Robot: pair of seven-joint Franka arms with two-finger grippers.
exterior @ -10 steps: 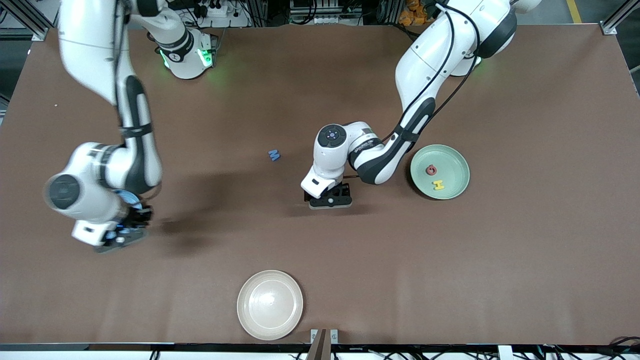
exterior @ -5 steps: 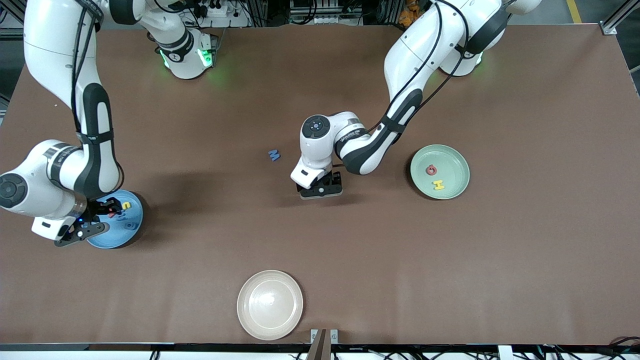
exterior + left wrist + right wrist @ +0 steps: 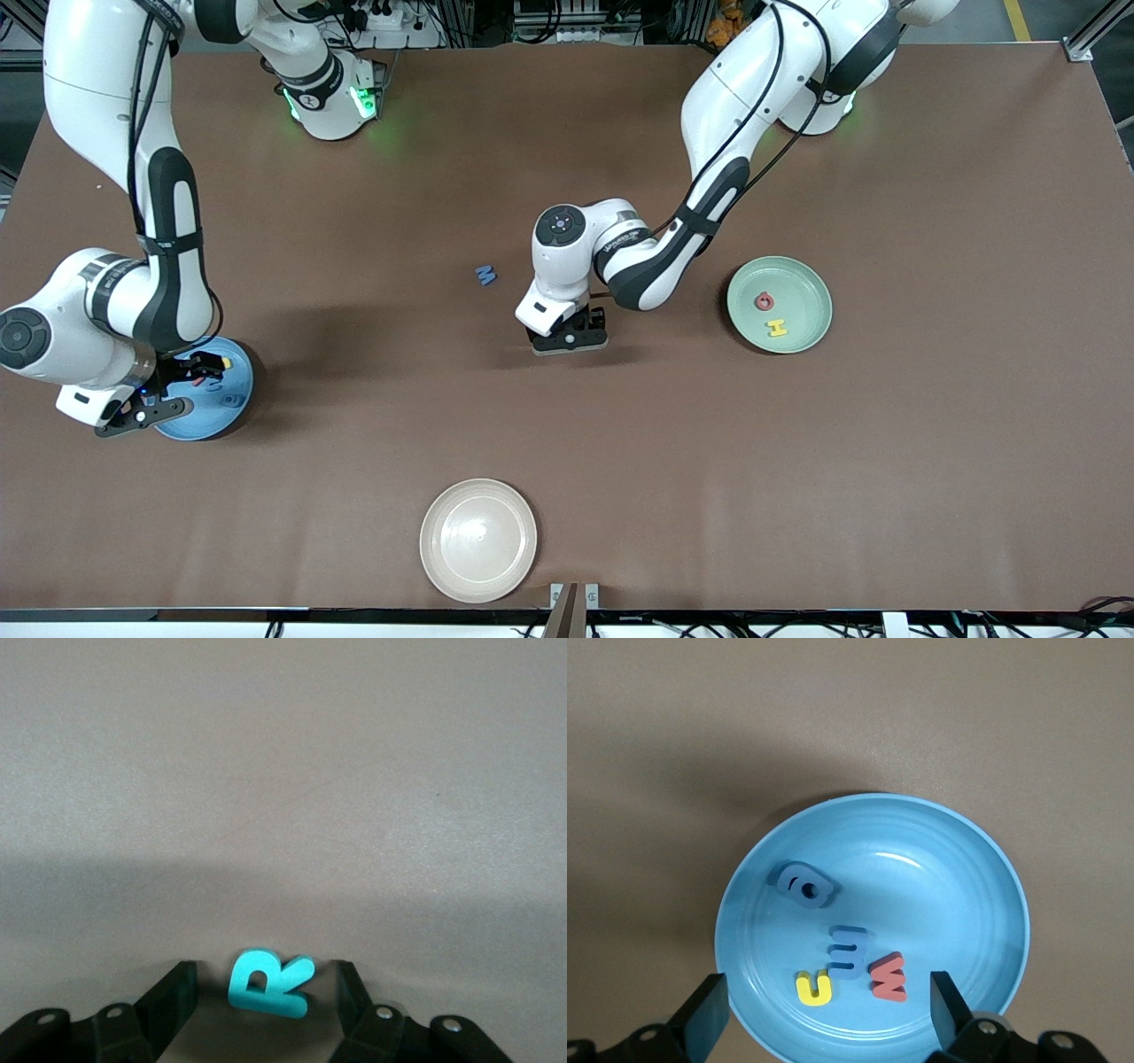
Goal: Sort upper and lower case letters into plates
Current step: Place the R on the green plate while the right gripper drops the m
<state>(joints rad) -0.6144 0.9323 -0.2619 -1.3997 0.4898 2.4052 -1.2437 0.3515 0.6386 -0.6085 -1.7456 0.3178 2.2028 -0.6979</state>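
My left gripper (image 3: 568, 341) is low over the table's middle, open, with a teal letter R (image 3: 266, 981) lying on the brown table between its fingers (image 3: 173, 1001), untouched. A blue letter M (image 3: 485, 276) lies beside it toward the right arm's end. The mint green plate (image 3: 811, 292) holds a red letter (image 3: 764, 302) and a yellow H (image 3: 777, 329). My right gripper (image 3: 190, 377) is open and empty over the light blue plate (image 3: 226, 412). In the right wrist view that plate (image 3: 948, 895) holds two blue letters (image 3: 804, 884), a yellow u (image 3: 813, 988) and a red w (image 3: 888, 978).
A cream-white round plate (image 3: 478, 540) sits near the table's front edge, nearer to the front camera than everything else. The two arms stand well apart.
The right arm swung out toward its end of the table, uncovering the light blue plate, then held over it. The left gripper shifted a little toward the blue M and stopped.
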